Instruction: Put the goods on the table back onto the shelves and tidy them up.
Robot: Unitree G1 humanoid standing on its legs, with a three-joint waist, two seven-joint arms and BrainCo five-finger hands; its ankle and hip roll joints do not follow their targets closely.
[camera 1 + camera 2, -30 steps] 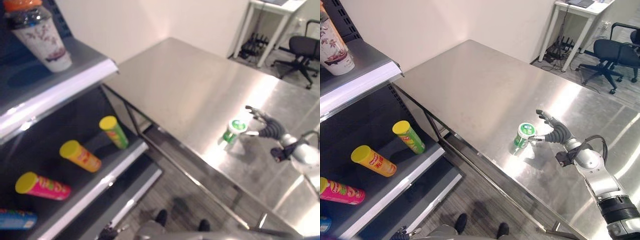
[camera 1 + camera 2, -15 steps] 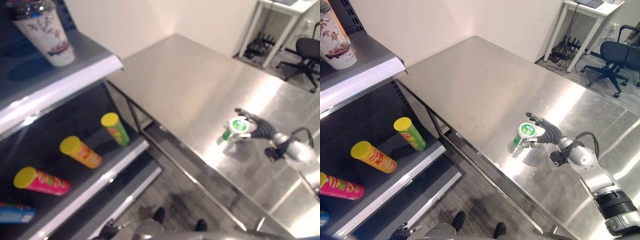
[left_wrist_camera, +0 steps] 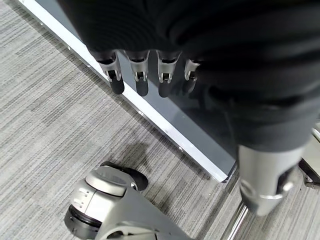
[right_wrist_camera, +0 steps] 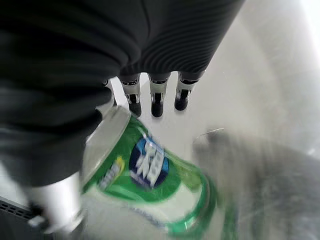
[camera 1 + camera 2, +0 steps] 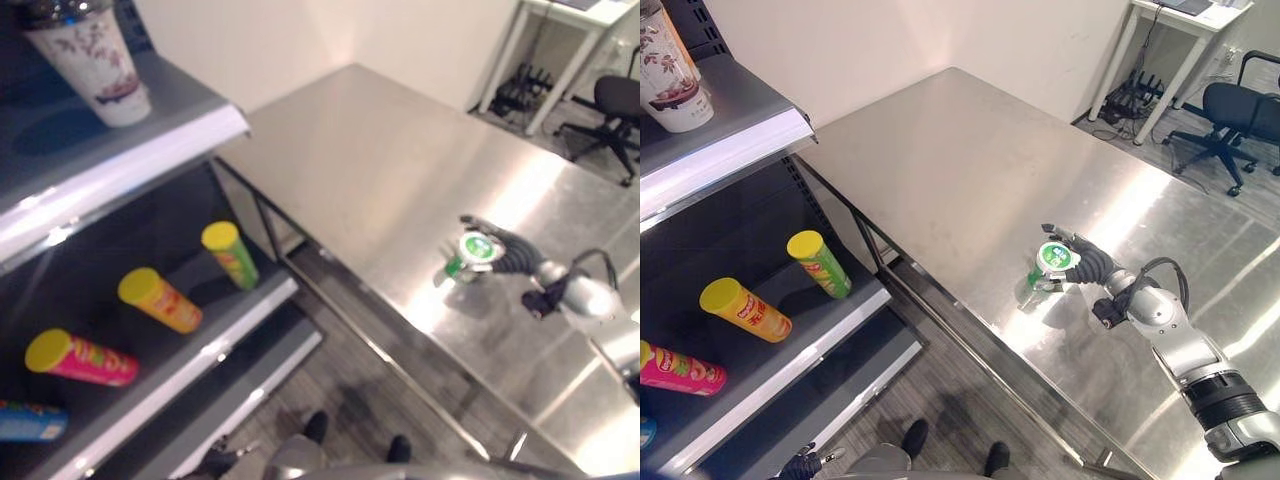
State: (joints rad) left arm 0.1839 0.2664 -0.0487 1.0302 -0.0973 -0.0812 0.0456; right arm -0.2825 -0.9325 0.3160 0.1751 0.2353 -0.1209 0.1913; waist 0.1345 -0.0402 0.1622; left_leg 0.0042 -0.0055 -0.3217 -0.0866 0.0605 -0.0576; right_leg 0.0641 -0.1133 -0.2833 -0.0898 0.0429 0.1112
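Near the front edge of the steel table (image 5: 940, 150), the right hand (image 5: 1087, 266) has its fingers still nearly straight beside a green canister (image 5: 1048, 266) with a white lid, the thumb closing on it from the other side; the right wrist view shows the green body lying across the palm between thumb and fingers. The canister appears tilted, and I cannot tell whether its base is touching the tabletop or just off it. It is the one item I can see on the table, so by my reading the task stands at the pick-up of the last visible piece, with the carry to the shelves and the tidying yet to do. The left hand (image 3: 150, 75) hangs low beside the shelf base, fingers straight and holding nothing. Beyond the table's left end, on the lower shelf (image 5: 790, 375), stand four tubes upright: a yellow-lidded green one (image 5: 820, 264) closest to the table, then an orange one (image 5: 745, 310), a pink one (image 5: 680, 368) and a blue one (image 5: 30, 422). They stand in a row, so little straightening looks outstanding. On the upper shelf (image 5: 730, 140) stands a white patterned cup (image 5: 672, 75).
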